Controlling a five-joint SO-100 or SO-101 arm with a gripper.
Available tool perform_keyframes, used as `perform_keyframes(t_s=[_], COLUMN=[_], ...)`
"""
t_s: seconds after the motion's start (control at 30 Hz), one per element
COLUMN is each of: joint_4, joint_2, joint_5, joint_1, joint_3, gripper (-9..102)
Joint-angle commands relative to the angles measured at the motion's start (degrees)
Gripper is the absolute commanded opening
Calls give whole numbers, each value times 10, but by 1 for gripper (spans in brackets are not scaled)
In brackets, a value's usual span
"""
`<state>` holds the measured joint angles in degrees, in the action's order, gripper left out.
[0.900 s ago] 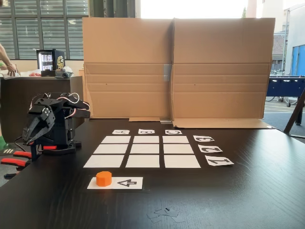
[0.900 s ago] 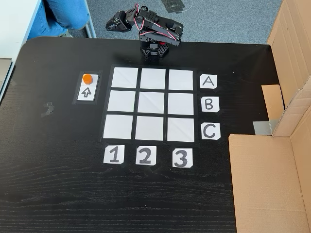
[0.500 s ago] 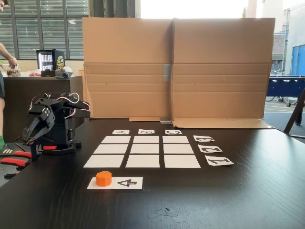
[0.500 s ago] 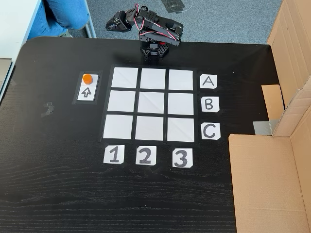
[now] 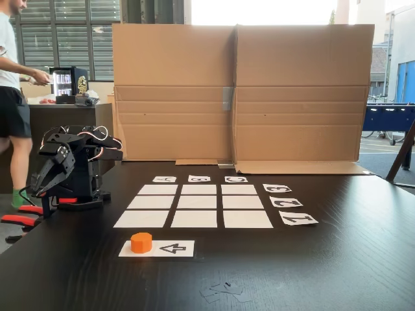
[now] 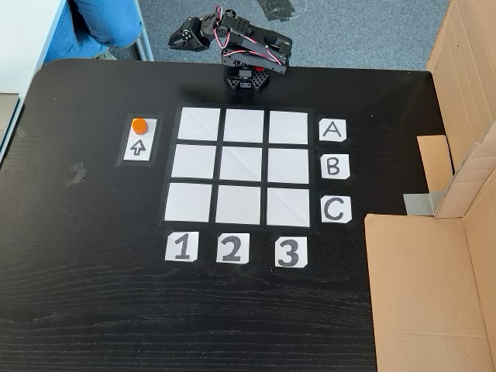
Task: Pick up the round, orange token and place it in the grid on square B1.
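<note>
token (image 6: 139, 125): on arrow card (image 6: 138, 147), beside grid (image 6: 243, 167) | square B1 (image 6: 193, 161): bare | gripper (image 5: 40, 192): folded, off table edge, jaw state unreadable | person (image 5: 11, 97): cropped at frame's left

1. This looks like a shared office or campus lounge with a small robotics test set up in it: a black wood-grain desk (image 5: 337, 259) stands on grey carpet (image 6: 364, 35).
2. A folded cardboard screen (image 5: 240, 91) closes off the desk's far edge.
3. Tall windows with slatted blinds (image 5: 65, 35) run along the back wall.
4. Over on a counter sits a small glass-door drinks fridge (image 5: 65, 81), and a person (image 5: 14, 97) stands next to it.
5. To the right there's a blue table-football table (image 5: 388, 118).
</note>
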<state>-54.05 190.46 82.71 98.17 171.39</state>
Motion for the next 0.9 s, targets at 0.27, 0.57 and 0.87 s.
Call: perform_keyframes(t_s=[0.27,0.57,0.87], joint_4=[0,-2,10], joint_2=[3,-15,-189], joint_5=[5,-3,-4], joint_1=[-4,-18,-37], joint_3=[-5,-11,-131], gripper=[-1,-1,0])
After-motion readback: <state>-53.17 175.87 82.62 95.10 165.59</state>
